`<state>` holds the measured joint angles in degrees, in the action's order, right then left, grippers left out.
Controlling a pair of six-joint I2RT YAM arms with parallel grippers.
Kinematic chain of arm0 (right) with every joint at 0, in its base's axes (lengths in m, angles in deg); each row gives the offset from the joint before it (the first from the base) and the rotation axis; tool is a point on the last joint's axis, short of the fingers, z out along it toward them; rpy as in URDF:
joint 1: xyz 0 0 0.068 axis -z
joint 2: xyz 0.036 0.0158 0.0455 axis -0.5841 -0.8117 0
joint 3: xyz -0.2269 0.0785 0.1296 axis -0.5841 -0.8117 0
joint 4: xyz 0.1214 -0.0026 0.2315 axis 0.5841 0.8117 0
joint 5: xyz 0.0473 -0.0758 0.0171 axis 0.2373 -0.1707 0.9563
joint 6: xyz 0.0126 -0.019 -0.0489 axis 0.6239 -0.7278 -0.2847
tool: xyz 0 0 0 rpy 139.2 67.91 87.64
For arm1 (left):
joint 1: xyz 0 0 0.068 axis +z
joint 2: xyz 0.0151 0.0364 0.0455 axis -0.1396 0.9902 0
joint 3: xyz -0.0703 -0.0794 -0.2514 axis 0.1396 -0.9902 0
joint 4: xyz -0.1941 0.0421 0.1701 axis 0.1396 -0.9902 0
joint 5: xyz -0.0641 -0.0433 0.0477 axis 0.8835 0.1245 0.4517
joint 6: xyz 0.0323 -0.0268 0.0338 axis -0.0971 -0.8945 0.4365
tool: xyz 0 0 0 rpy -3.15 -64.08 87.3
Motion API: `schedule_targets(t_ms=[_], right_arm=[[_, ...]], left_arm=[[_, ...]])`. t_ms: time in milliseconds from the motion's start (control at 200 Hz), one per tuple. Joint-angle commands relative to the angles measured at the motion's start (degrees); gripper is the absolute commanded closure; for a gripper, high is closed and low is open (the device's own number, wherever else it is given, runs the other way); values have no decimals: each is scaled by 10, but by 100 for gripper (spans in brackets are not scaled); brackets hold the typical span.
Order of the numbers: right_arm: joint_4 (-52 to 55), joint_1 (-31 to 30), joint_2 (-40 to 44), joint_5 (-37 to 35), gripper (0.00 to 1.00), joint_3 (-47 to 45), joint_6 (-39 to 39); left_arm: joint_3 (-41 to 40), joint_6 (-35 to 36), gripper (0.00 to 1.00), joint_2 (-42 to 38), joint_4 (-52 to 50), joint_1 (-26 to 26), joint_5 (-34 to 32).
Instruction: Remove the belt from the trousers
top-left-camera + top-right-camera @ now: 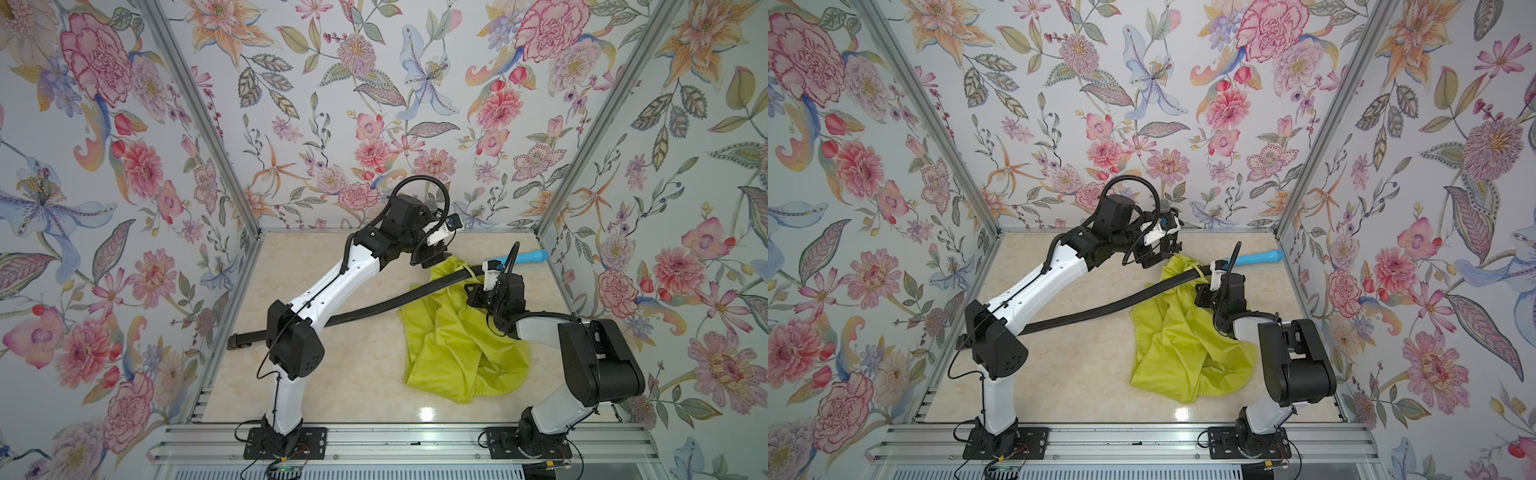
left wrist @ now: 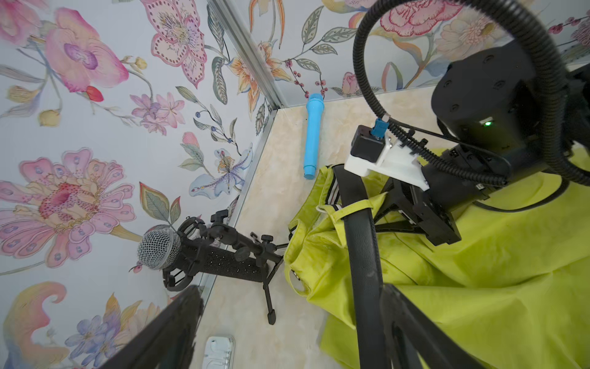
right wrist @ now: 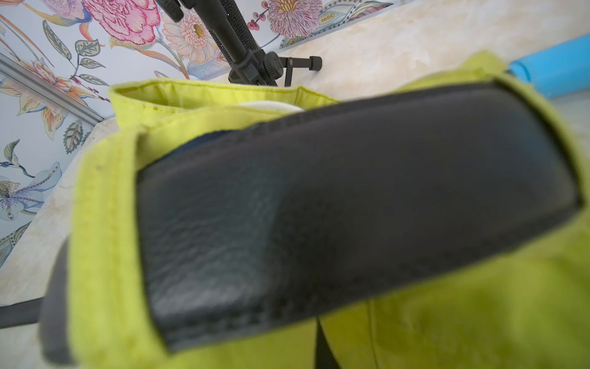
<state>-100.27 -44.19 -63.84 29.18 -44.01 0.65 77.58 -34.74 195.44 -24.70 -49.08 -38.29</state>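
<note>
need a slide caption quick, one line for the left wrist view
Open left gripper straddling the black belt, which runs through a belt loop of the chartreuse trousers.

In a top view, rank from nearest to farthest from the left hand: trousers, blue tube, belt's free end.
1. trousers: right beside the left hand.
2. blue tube: at the back, rightward.
3. belt's free end: far off to the left.

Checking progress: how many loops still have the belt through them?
1 seen: a loop wraps around the belt at the far edge of the trousers. More may be hidden beyond it under the bunched fabric.
</note>
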Motion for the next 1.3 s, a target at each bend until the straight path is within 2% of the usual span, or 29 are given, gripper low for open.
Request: schedule_targets(t_ms=[0, 135, 310, 450, 500, 595, 645, 726, 901, 1006, 1161, 1221, 1296], right_arm=[[-12, 4, 5, 17, 97, -10, 8], [-12, 17, 11, 23, 97, -11, 15], [-13, 30, 13, 30, 97, -12, 19], [-14, 35, 24, 31, 97, -17, 26], [-13, 37, 31, 28, 97, -18, 26], [-2, 44, 43, 14, 97, -18, 22], [10, 51, 44, 7, 97, -16, 20], [18, 68, 41, 2, 97, -14, 22], [21, 110, 29, 10, 97, -14, 58], [26, 115, 26, 18, 97, -11, 69], [27, 117, 15, 27, 96, -10, 82], [27, 119, 13, 33, 96, -9, 85], [28, 118, 15, 37, 95, -10, 88]], left_arm=[[105, 15, 12, 100, -136, -18, -34], [77, 11, 12, 126, -114, -22, -25], [-20, -1, 13, 94, -33, -26, 19], [13, -9, 19, 129, -45, -36, 34], [35, -11, 29, 143, -65, -40, 33], [65, -17, 64, 145, -92, -41, 26], [64, -18, 81, 126, -97, -41, 18], [48, -15, 100, 78, -93, -42, -1], [16, -7, 100, -53, -76, -42, -39], [-28, -10, 100, -150, -24, -41, -79], [-189, -36, 100, -322, 168, -34, -141], [-271, -64, 100, -394, 265, -23, -146], [-348, -110, 100, -445, 360, -3, -130]])
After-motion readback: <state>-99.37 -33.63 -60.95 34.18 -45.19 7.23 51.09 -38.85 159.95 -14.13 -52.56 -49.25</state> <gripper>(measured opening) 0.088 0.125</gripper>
